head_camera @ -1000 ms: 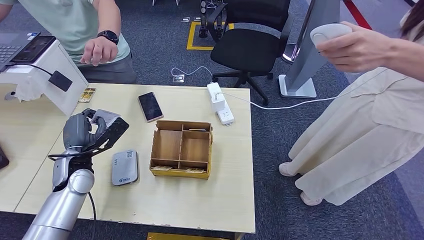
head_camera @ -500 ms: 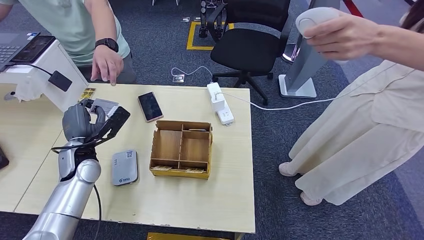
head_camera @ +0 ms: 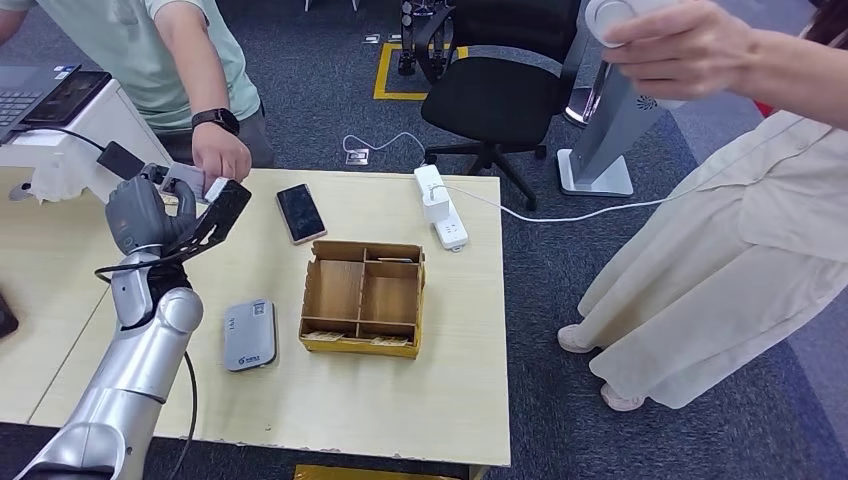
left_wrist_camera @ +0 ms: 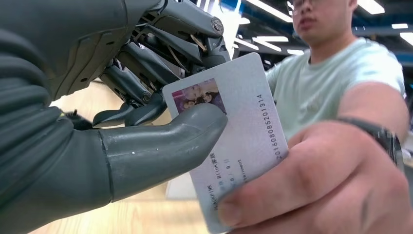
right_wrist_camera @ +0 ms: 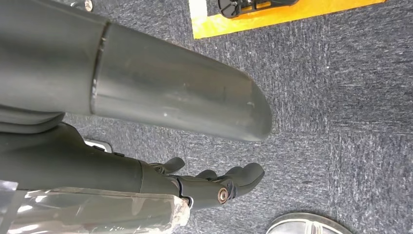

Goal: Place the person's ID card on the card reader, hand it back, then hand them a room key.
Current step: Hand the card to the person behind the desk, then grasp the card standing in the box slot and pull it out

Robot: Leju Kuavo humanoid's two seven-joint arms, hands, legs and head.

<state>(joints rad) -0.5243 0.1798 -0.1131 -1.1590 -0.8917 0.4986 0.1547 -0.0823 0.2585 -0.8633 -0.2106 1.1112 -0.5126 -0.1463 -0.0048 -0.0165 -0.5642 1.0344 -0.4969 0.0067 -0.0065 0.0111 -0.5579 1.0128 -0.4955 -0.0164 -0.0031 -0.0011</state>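
My left hand [head_camera: 150, 215] is raised over the table's far left part and pinches the white ID card [head_camera: 192, 183] between thumb and fingers. In the left wrist view the thumb [left_wrist_camera: 160, 146] presses on the ID card [left_wrist_camera: 238, 126], which shows a photo and a printed number. A person's hand [head_camera: 222, 158] with a black watch grips the card's other end, seen close as the person's hand [left_wrist_camera: 316, 185]. The grey card reader [head_camera: 250, 335] lies flat on the table nearer to me. My right hand [right_wrist_camera: 214, 183] hangs over the carpet, fingers apart, holding nothing.
A wooden compartment box [head_camera: 365, 295] with cards in its front slot sits mid-table. A dark phone [head_camera: 300, 212] and a white power strip [head_camera: 440, 208] lie beyond it. A white stand [head_camera: 90, 145] is at far left. A second person [head_camera: 740, 200] stands right of the table, holding up a white device.
My left hand rose and moved away from me toward the person with the card. The person's hand came down and took hold of the card's far end. The person on the right raised the white device.
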